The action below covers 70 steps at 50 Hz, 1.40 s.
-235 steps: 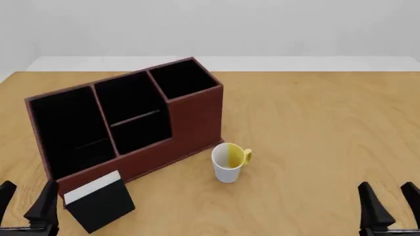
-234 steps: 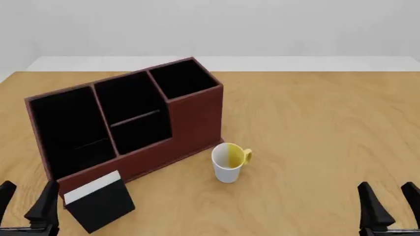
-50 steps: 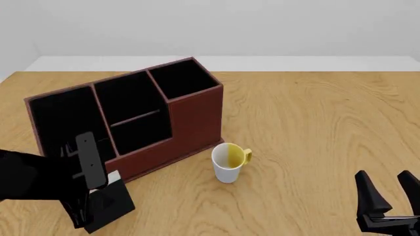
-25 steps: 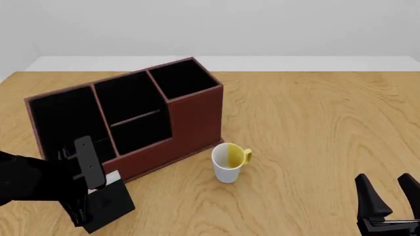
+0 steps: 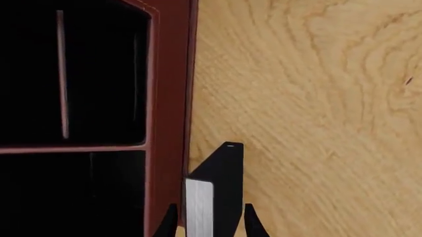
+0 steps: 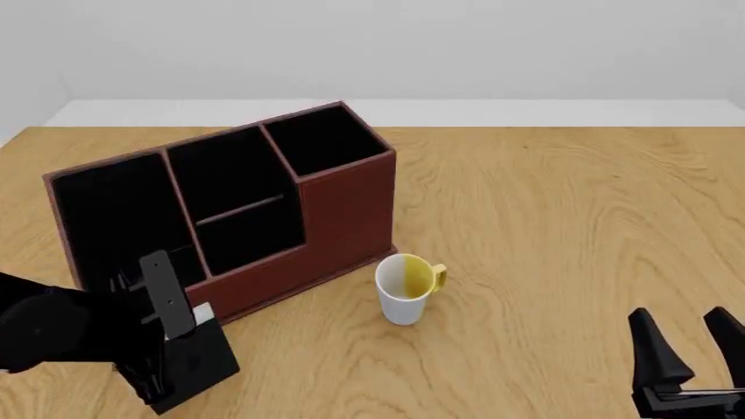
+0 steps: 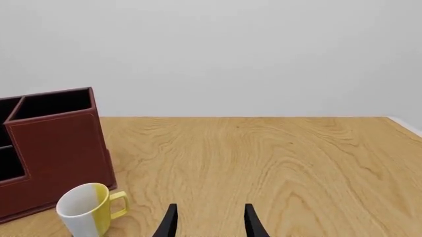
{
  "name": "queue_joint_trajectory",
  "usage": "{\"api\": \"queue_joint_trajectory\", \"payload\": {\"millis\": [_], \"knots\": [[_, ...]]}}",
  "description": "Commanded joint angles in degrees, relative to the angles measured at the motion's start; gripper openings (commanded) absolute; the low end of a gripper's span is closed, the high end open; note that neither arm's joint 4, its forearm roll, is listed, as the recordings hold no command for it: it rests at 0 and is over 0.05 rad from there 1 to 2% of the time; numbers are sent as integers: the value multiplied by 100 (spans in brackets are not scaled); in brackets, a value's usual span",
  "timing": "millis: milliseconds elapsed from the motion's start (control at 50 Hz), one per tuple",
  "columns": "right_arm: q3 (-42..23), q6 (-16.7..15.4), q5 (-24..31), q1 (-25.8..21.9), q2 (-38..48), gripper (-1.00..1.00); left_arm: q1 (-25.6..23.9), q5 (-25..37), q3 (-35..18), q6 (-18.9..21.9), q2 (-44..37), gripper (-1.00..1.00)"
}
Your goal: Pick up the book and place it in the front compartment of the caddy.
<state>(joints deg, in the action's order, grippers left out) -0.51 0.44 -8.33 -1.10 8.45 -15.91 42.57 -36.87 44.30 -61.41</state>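
The book (image 6: pixel 192 367) is a thin, squarish slab with a flat matte black cover and a smooth white page edge (image 5: pixel 198 207). It stands on the table just in front of the caddy (image 6: pixel 233 218), at the left end of the caddy's low front wall, and the left wrist view shows it pressed close against that wall's outer face.

The left gripper (image 5: pixel 209 222) is down over the book, one dark tapered finger on each side of it; the fingers are spread to bracket the cover and page edge, and whether they actually press on it cannot be told.

The caddy is a large reddish-brown box with a leather-like skin and stitched rims, its inside black, cut by thin partitions into several straight-walled compartments, taller at the back than at the front.

A white cylindrical mug (image 6: pixel 406 289) with a yellow interior and yellow handle stands just off the caddy's right front corner.

The right gripper (image 7: pixel 209 222) hangs well to the right of the caddy, its fingers parted with nothing between them, above the pale wood-grain table (image 6: pixel 559 227).
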Motion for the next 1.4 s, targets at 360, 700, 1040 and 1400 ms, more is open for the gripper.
{"api": "queue_joint_trajectory", "payload": {"millis": [360,700,1040,1400], "knots": [[13,-16,-214,1,216,100,-344,7,72,-396,57,-100],[-12,5,53,-37,-62,100,-1269,1032,-635,-1325,560,-100],[-26,62,41,-13,-48,100,-1443,2080,-1683,-1381,798,-100],[-82,221,-21,41,52,100,-1607,2733,-3290,-1100,505,-100]]}}
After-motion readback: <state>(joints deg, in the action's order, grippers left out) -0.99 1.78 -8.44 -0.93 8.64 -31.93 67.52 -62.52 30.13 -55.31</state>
